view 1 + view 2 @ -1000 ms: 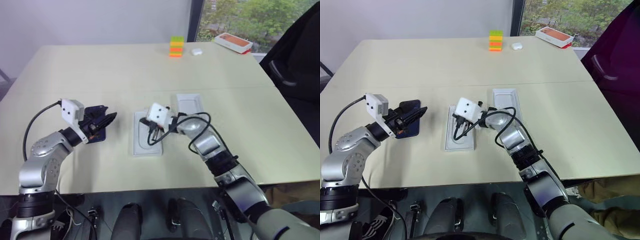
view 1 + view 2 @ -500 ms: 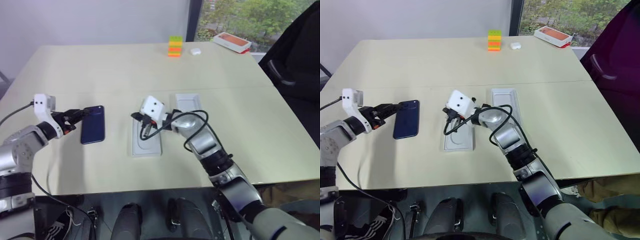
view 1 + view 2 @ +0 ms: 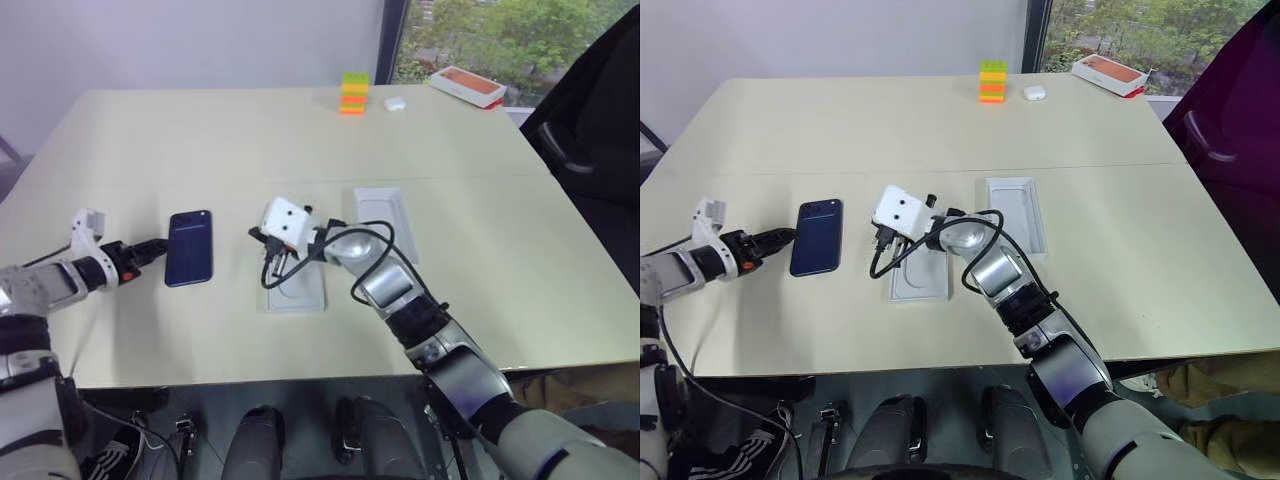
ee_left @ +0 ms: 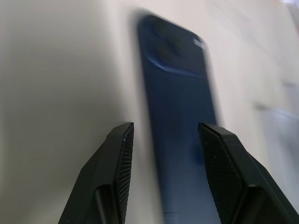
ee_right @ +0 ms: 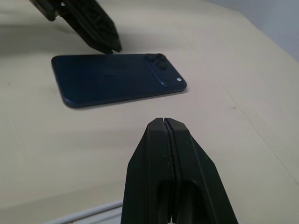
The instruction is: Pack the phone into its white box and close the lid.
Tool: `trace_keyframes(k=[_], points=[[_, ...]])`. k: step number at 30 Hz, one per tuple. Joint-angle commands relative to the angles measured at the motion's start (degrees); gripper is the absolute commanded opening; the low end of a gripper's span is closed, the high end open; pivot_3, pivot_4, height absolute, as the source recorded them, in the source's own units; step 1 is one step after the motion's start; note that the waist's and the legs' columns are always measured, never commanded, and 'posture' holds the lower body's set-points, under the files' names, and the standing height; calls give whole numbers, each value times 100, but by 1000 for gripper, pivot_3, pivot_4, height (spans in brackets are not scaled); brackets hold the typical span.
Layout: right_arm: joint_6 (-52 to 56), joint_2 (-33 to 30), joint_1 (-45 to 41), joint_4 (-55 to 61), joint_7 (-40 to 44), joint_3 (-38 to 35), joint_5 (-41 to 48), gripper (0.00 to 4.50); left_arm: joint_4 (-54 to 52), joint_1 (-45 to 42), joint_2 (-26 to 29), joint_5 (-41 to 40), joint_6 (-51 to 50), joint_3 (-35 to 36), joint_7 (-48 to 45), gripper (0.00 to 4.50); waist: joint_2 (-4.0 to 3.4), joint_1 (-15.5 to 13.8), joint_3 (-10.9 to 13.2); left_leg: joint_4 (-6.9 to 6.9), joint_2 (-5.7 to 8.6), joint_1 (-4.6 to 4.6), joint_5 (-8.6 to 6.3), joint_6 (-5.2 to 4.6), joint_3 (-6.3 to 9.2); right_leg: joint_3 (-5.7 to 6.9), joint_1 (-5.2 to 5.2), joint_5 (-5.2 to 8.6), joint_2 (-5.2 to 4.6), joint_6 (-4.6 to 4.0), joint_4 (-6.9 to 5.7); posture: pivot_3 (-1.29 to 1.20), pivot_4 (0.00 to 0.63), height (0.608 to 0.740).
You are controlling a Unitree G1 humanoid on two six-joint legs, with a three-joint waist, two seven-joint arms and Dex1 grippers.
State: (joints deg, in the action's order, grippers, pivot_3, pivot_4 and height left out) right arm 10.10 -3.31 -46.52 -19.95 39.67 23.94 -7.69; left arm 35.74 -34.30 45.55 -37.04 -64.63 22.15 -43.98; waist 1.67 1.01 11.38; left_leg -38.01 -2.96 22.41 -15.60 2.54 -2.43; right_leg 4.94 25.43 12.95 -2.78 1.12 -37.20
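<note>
A: Where's the phone (image 3: 189,247)?
B: Flat on the tabletop (image 3: 200,140), at three o'clock from the left end effector (image 3: 158,245), whose fingers stand apart, empty.
A: And the right end effector (image 5: 164,122)?
B: Pinched closed, empty, above the white box (image 3: 297,290).

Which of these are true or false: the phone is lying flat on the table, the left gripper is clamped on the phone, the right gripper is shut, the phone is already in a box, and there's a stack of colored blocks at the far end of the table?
1. The phone lies flat on the table. True.
2. The left gripper is clamped on the phone. False: its fingers stand open beside the phone's long edge, holding nothing.
3. The right gripper is shut. True.
4. The phone is already in a box. False: it rests on the bare table, apart from the two white box parts.
5. A stack of colored blocks stands at the table's far end. True.
</note>
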Motion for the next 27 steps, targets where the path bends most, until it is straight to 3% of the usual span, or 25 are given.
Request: trace_keyframes(k=[1,12,20,27], points=[[-82,68,-62,124,-10,-24,22,24,-16,-46,-40,-38,-396,-376,-441,2308,0,-18,0,0,0,0,0,0,0,0,0,0,0,0,0,0,150,740],[-143,83,-120,-377,-293,193,-412,24,91,-104,-192,169,-200,-535,-770,2308,1,-39,-1,-6,10,-2,1,0,2,-1,-7,0,-12,0,-1,0,150,740],[-60,818,-809,-1842,-1186,192,-785,24,74,-111,-237,161,98,-193,-513,2308,1,-24,-1,-6,4,-5,2,2,9,-2,-4,0,-8,-1,-15,0,150,740],[58,1310,-1199,-2703,-1110,163,-759,24,-105,-87,-441,115,34,-16,-263,2308,2,-18,-1,-6,4,-4,2,2,8,-4,-4,0,-11,-1,-15,0,150,740]])
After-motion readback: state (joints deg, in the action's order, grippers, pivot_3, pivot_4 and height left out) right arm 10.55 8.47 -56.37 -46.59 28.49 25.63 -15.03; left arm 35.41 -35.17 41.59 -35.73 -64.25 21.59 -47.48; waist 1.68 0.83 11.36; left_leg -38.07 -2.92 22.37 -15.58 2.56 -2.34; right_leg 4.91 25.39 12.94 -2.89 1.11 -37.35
